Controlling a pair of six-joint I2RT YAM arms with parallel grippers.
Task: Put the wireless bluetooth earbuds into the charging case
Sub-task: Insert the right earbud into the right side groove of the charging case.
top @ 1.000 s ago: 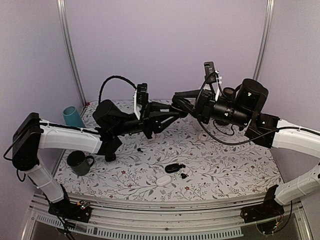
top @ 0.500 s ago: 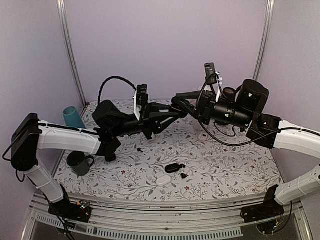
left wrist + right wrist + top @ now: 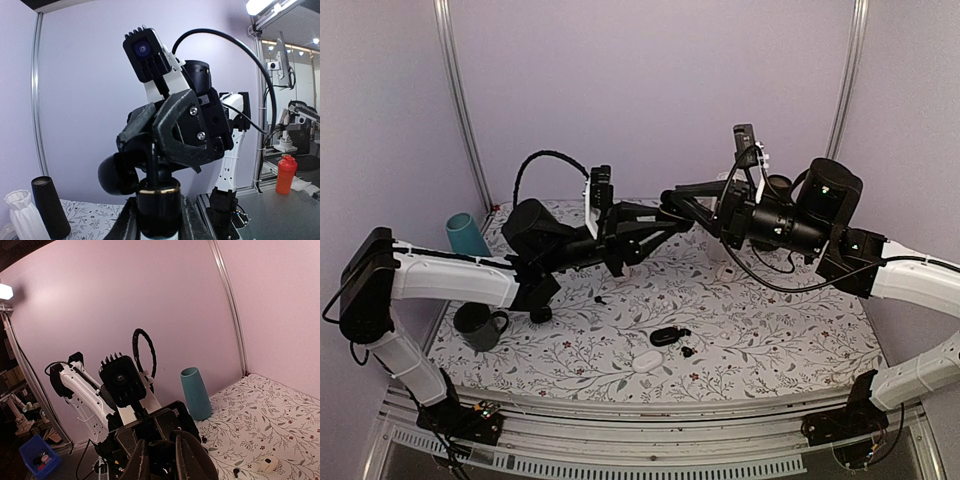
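Both arms are raised and meet in the air above the table's middle. My left gripper [image 3: 658, 218] [image 3: 159, 222] is shut on a black cylinder with a gold band [image 3: 159, 202]. My right gripper [image 3: 680, 202] [image 3: 165, 464] is shut on the thin black top of that same cylinder [image 3: 151, 160]. On the table below lie a black open charging case [image 3: 665, 336], a tiny black earbud [image 3: 688, 351] right beside it and another earbud [image 3: 599, 299] farther left. Neither gripper is near them.
A white case [image 3: 646, 362] lies near the front. Another small white piece [image 3: 728, 272] lies under the right arm. A dark mug [image 3: 477, 325] and a teal cup [image 3: 466, 235] [image 3: 195, 392] stand at the left. A dark tube [image 3: 50, 207] and a white vase [image 3: 22, 215] stand at the back.
Both grippers stay joined in the air on the black cylinder. The arms have drifted only slightly. Nothing on the table has moved.
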